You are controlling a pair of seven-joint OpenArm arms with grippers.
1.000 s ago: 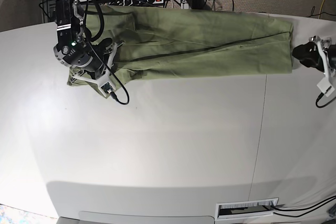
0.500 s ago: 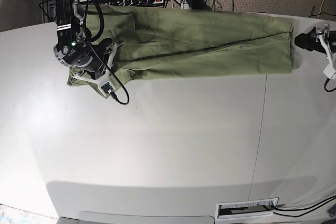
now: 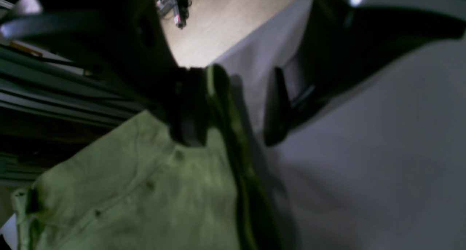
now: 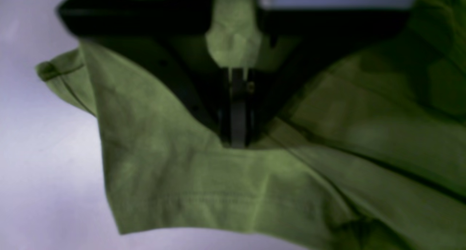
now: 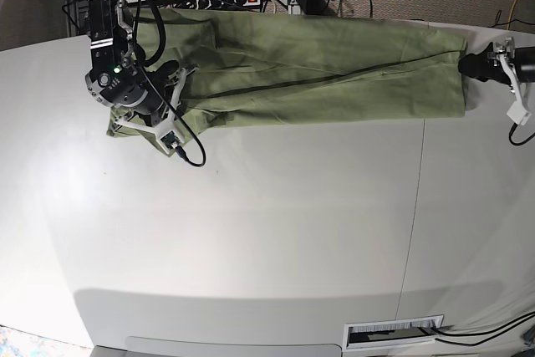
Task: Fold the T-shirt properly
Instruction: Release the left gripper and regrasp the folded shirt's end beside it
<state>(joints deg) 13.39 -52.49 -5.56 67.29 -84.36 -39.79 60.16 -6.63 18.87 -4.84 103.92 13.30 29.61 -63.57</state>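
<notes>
- T-shirt (image 5: 318,68) lies as a long band across the far side of the table (image 5: 276,232).
- Right gripper (image 4: 238,133) at the left end, jaws pinched together, cloth bunched around them; likely gripping it, though the blur hides the contact.
- Left gripper (image 3: 233,108) at the right end, jaws part open, straddling the shirt's edge.
- To do it well: close on all layers of that corner, then lift both ends together.

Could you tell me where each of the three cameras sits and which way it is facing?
Base: overhead, looking down on the table, T-shirt and both arms.
Left wrist: above the open left gripper, straddling the T-shirt's edge.
Right wrist: above the shut right gripper, pinching fabric.
All three show the T-shirt.
</notes>
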